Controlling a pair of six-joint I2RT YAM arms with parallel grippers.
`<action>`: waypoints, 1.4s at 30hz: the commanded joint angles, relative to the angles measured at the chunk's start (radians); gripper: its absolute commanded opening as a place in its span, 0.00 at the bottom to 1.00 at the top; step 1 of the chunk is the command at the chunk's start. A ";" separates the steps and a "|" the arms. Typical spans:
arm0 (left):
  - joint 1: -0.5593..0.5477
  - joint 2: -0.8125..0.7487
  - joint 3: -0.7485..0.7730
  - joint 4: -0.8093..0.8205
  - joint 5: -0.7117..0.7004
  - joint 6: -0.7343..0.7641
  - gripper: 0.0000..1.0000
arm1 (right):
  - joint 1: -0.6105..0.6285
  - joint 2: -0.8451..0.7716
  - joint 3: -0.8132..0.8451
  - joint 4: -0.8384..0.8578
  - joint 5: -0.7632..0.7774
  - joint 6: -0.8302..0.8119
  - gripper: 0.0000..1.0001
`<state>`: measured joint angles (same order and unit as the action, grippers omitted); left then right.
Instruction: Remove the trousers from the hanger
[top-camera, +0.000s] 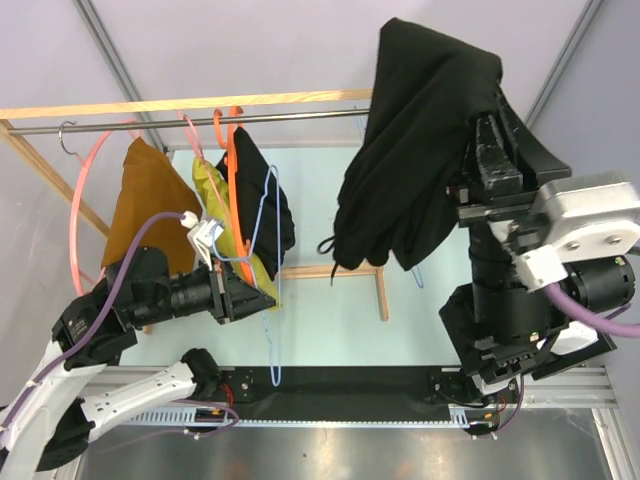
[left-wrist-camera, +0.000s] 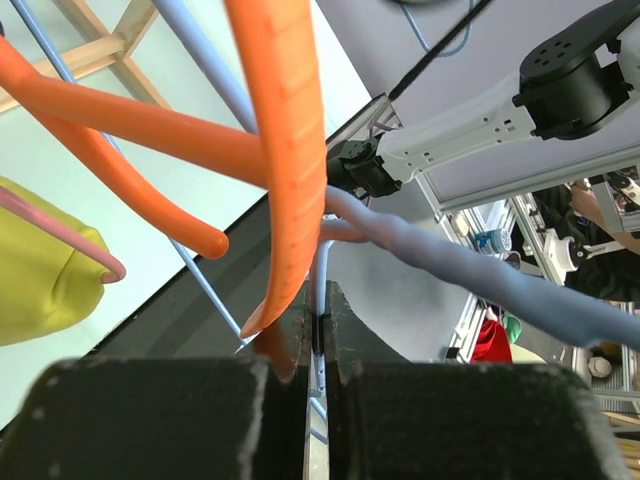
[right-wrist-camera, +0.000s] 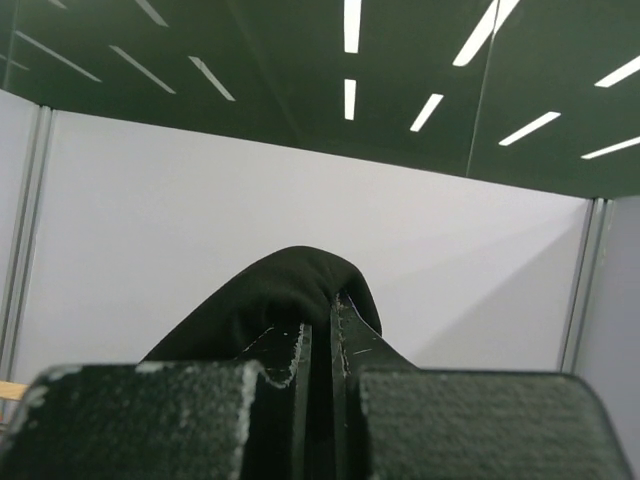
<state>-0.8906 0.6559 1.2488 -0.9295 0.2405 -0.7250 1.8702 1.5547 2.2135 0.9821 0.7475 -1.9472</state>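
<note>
1. Left tool: I have it clenched on the thin wire of the blue hanger, high over the desk and in front of the rack. An orange hanger crosses just beside my fingers.
2. Right tool: I have it clenched on a fold of the trousers, with the arm raised high on the right. The black cloth hangs down from the grip in loose folds, well apart from the hanger in my left tool.
3. Step in hand: the separation looks done or nearly so. The blue hanger appears bare, and the trousers hang from my right tool alone.
4. Next move: probably lowering the trousers onto open desk and releasing them. The hem must not catch the rack.
5. Desk: pale green and flat. The rack stands on it, carrying brown, yellow and dark garments.
6. Room: a white wall, with strip lights on a dark ceiling.
</note>
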 joint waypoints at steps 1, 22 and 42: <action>0.001 -0.012 -0.003 0.047 0.013 0.003 0.01 | -0.006 -0.050 0.021 0.121 -0.062 -0.160 0.00; 0.002 -0.007 -0.051 0.096 0.046 -0.005 0.00 | -0.400 -0.424 -0.515 0.118 0.219 0.141 0.00; 0.001 -0.030 -0.081 0.129 0.085 -0.005 0.00 | -1.656 -0.300 -0.511 -1.145 -0.115 1.698 0.00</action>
<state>-0.8906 0.6334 1.1706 -0.8459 0.3031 -0.7334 0.3943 1.2316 1.6611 -0.0162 0.8284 -0.6041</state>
